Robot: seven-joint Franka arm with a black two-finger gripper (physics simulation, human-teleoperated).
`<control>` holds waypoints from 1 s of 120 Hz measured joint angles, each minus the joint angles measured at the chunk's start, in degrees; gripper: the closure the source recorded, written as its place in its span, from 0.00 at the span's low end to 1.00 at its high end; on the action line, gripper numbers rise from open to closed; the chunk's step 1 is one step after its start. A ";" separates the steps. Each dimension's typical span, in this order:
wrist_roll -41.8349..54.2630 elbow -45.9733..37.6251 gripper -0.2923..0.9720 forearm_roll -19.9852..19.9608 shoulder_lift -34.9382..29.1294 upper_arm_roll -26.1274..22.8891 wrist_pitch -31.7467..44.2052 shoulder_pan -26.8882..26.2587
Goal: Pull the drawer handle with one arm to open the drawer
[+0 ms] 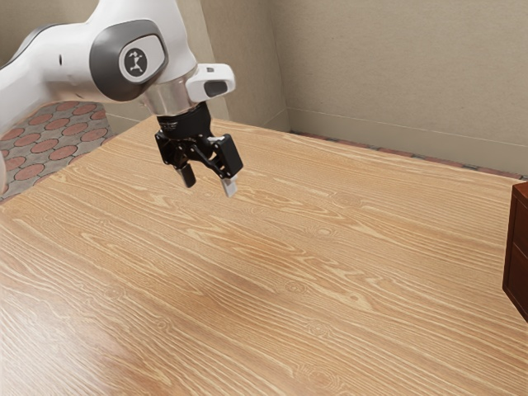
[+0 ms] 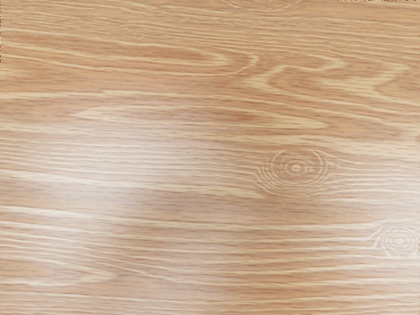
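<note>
You held the black two-finger gripper spread and empty over the light wooden table, well apart from the dark-brown drawer unit at the exterior view's right edge, probably rigid, its handle hidden.

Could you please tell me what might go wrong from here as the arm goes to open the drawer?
1. The cabinet sits at the exterior view's far right, well away from the gripper; the long reach may leave the arm stretched for pulling.
2. Little of it shows, so where the open fingers must grip is uncertain.
3. Crossing low could scrape the table.
</note>
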 joint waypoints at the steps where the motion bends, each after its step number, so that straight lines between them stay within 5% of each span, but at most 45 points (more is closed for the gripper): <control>1: 0.00 -0.01 0.23 -0.06 0.00 0.00 0.00 0.07; 30: -0.20 0.24 0.23 -0.88 -0.01 0.04 -0.31 0.39; 45: -1.87 9.93 0.23 -0.41 -2.49 -0.32 -4.56 0.01; 65: -7.43 10.57 0.23 0.87 -3.41 -1.01 -8.77 -3.10; 75: -10.67 5.16 0.23 1.89 -4.52 -0.88 -8.47 -6.78; 101: -21.15 -24.89 0.23 2.51 -21.40 -0.83 1.04 -13.56; 120: -30.59 -30.58 0.23 2.40 -24.82 -1.02 5.30 -18.07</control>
